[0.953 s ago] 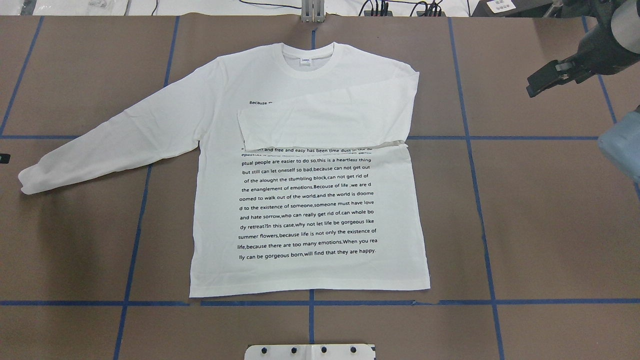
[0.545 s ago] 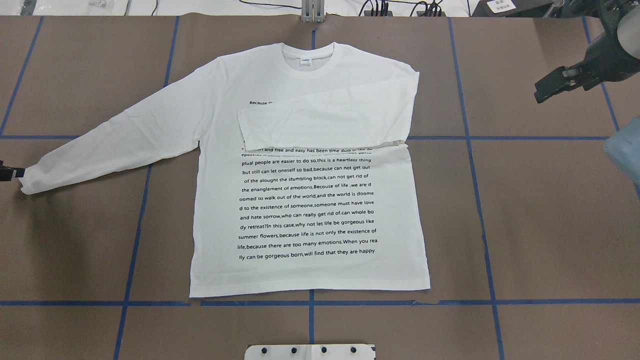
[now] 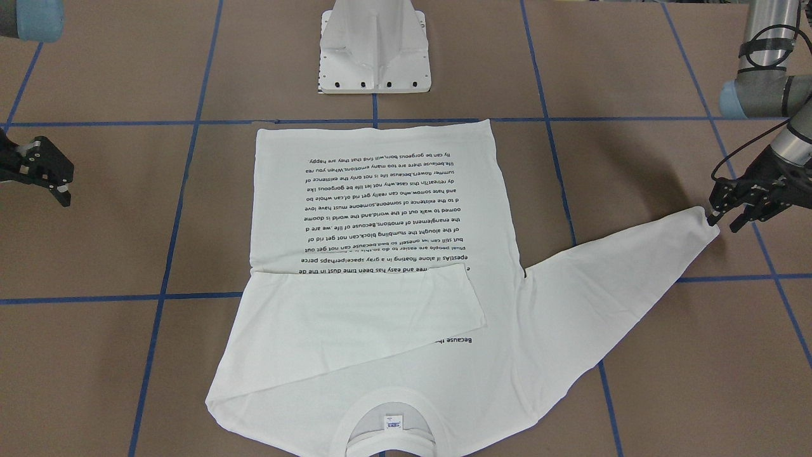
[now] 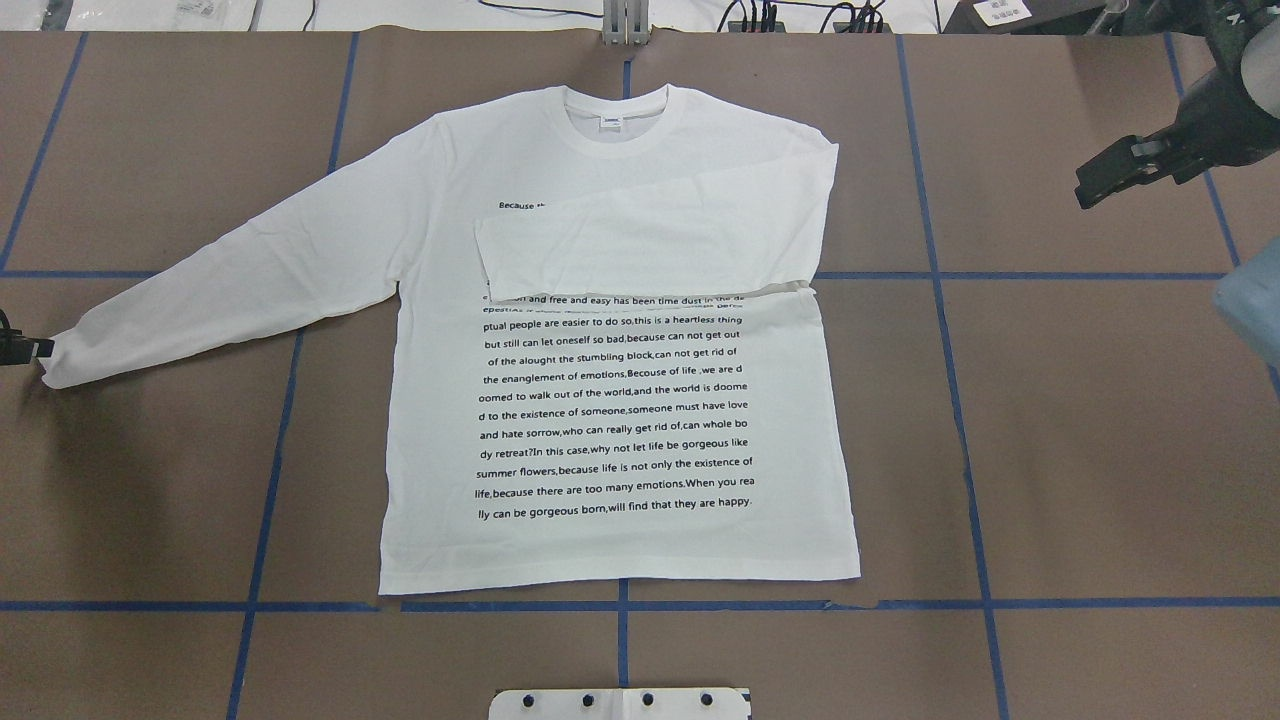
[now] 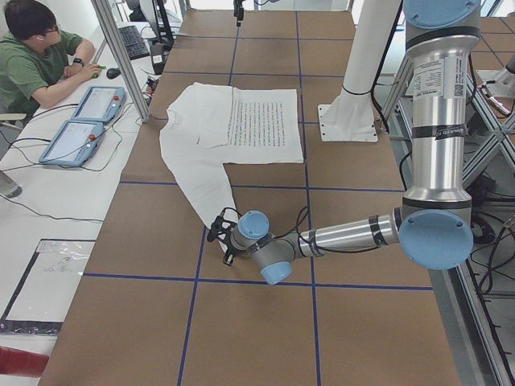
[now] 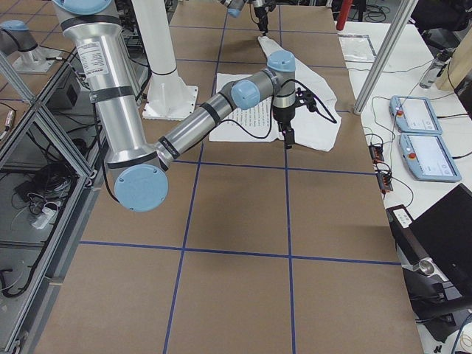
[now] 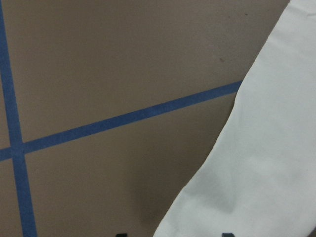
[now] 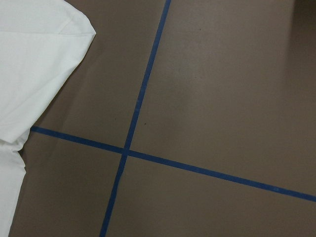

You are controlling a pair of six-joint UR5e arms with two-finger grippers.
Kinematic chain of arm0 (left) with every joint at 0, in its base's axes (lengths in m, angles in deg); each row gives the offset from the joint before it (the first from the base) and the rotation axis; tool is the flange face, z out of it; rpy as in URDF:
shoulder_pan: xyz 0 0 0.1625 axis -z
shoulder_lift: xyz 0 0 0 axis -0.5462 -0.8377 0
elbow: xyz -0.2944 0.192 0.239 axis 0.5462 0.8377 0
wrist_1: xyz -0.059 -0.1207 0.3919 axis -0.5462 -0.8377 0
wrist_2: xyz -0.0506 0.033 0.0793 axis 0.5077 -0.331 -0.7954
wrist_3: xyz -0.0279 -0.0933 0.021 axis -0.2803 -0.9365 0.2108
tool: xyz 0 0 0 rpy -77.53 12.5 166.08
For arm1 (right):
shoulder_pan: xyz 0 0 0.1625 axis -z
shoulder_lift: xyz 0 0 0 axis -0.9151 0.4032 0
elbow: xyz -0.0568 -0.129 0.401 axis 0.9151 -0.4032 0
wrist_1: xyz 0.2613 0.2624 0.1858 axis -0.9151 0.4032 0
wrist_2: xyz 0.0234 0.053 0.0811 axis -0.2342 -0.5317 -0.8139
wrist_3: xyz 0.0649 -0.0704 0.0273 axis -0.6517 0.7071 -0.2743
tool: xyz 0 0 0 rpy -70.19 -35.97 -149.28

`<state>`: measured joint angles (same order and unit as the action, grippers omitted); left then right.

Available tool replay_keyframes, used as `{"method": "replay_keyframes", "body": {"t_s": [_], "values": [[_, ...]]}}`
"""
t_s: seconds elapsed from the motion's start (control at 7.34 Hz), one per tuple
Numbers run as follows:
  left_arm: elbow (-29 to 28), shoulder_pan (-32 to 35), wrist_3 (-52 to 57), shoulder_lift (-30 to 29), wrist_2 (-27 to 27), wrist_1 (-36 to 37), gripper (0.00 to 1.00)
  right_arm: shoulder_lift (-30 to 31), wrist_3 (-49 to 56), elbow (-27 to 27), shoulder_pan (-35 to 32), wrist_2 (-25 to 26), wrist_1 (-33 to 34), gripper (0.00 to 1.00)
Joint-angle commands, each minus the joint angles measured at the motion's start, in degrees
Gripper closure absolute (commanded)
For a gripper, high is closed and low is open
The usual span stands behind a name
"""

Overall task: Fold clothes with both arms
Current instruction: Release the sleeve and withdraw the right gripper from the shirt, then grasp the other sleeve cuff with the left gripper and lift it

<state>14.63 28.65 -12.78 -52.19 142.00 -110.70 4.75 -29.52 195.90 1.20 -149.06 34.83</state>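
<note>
Surface: brown paper counter (image 4: pixel 1100 450), squared off with blue tape (image 4: pixel 960 400), and the white pedestal (image 3: pixel 374 51) at the robot's end.
Shirt: the white T-shirt (image 4: pixel 620 400) lies flat in the middle, print side up. Its hem is nearest the pedestal and its collar (image 4: pixel 615 115) is at the far side.
Right-side sleeve: this folded sleeve (image 4: pixel 640 250) is already across the chest, covering the top lines of text.
Left-side sleeve: the outstretched sleeve (image 4: pixel 230 280) runs out sideways, and its cuff (image 4: pixel 60 365) lies well out from the body.
Left tool: the left tool (image 3: pixel 723 225) is down low right at that cuff with its jaws parted. In the wrist view the cloth's edge sits between the two fingertips, and nothing is pinched yet.
Right tool: the right tool (image 3: pixel 68 187) hangs off to its own side, well apart from the shirt. Its jaws look parted and it holds nothing.
Step in hand: by my reading this is the second sleeve fold, at the moment of the grasp.
Next move: it calls for closing on the cuff through both layers and lifting just clear of the counter. Then the cuff goes across the chest onto the first sleeve, without dragging the shoulder.
Watch for: the cloth is thin and lies flat on paper, so the pinch may catch only the top layer.
</note>
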Motion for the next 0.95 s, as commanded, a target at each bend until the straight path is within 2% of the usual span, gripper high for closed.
{"method": "replay_keyframes", "body": {"t_s": [0.0,0.82], "values": [[-0.58,-0.41,-0.68,-0.26,-0.09,0.05,0.51,0.02,0.14,-0.2,0.07,0.03,0.0,0.0],[-1.55,-0.94,-0.69,-0.96,0.0,-0.04,0.51,0.11,0.23,-0.28,-0.01,0.12,0.0,0.0]]}}
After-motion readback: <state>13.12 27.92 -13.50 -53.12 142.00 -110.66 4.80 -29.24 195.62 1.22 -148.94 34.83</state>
